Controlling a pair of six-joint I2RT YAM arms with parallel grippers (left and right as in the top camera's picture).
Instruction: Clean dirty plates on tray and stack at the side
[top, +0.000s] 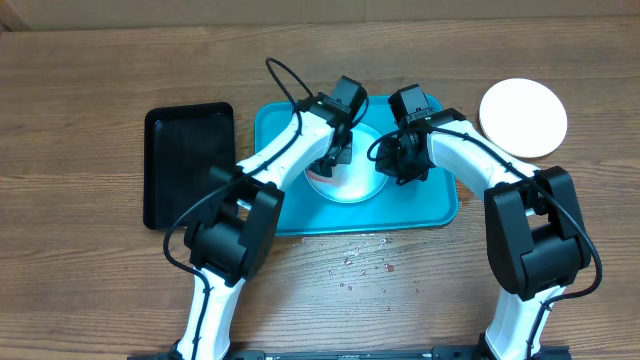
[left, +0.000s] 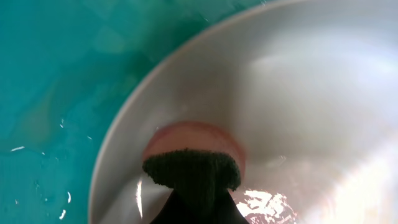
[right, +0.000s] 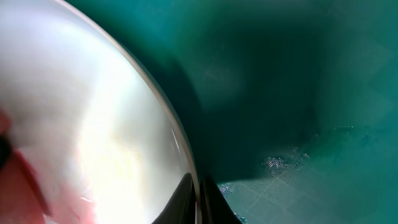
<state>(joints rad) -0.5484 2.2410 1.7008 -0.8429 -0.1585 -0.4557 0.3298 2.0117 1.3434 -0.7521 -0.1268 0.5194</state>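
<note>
Wooden table (top: 90, 70); plate (top: 358, 190) sits on the blue tray (top: 272, 125). Our right gripper (top: 401, 169) pinches its rim, left gripper (top: 336, 162) clamps a dark-topped, pink-red sponge (left: 193, 173) on the plate. Wiping step, we judge; next, scrub across.

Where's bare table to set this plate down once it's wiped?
Bare table runs behind both trays and left of the black tray. The black tray is bare too. Crowded: the blue tray's middle, where the left gripper and right gripper work the plate. Droplets wet the wood in front.
</note>
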